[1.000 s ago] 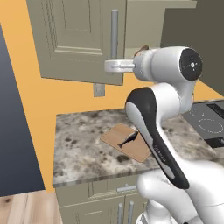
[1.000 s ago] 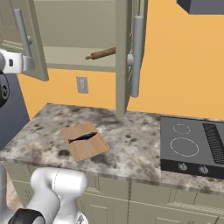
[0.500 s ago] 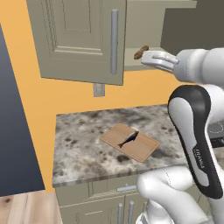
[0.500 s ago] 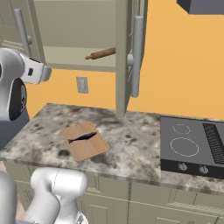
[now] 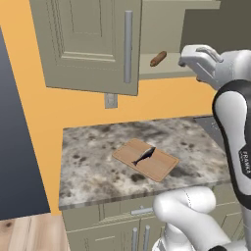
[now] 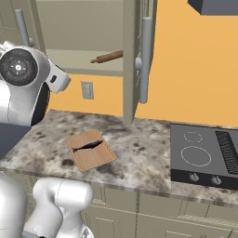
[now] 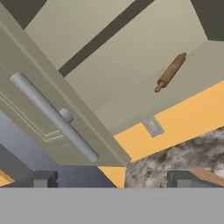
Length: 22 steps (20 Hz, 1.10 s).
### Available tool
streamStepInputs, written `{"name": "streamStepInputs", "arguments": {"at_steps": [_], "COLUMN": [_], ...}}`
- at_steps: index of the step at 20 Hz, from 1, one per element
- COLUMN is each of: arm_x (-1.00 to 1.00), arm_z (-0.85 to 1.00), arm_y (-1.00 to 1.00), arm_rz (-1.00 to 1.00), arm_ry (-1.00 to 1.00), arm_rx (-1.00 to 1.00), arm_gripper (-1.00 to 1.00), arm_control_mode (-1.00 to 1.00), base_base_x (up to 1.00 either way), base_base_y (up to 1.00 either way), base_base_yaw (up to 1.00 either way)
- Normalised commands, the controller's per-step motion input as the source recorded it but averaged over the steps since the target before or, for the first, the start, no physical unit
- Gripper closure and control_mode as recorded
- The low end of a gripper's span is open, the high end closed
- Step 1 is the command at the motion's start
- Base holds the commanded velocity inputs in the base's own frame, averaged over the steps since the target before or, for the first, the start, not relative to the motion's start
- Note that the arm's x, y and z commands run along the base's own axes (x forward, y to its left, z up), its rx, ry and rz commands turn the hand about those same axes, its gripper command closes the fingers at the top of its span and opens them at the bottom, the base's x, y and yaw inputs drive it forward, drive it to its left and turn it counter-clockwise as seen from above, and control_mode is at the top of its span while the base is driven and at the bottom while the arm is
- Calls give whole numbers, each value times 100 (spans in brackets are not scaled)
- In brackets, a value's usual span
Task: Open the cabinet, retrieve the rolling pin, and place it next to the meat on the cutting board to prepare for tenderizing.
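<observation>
Cabinet: the cabinet is standing open at the top of both base views, its doors swung wide and the long silver handles showing, so the opening step looks done.
Rolling pin: the rolling pin is lying on the lower cabinet shelf, upper centre of the right base view and upper right of the hand view; it is untouched, so retrieval is not yet done.
Gripper: the gripper is sitting at the bottom of the hand view with its tips spread wide apart, holding nothing, well apart from the pin.
Cutting board: the cutting board is lying mid-counter, centre of the left base view.
Meat: the meat is resting across the board's middle.
Remaining: grasping the pin, carrying it down, setting it beside the meat.
</observation>
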Motion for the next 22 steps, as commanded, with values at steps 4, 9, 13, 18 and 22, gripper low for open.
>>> {"name": "streamStepInputs", "arguments": {"at_steps": [4,9,13,18,22], "arm_x": [22,49,63,49,40], "arm_z": [0,0,-8,-5,-7], "arm_y": [-14,5,24,4,0], "arm_rz": [0,-4,-7,-2,0], "arm_ry": [2,3,8,3,0], "arm_rx": [15,11,0,1,5], "arm_gripper": [-100,-100,-100,-100,-100], "arm_control_mode": [-100,-100,-100,-100,-100], "base_base_x": [0,0,0,0,0], "base_base_y": [0,0,0,0,0], "base_base_yaw": [0,0,0,0,0]}}
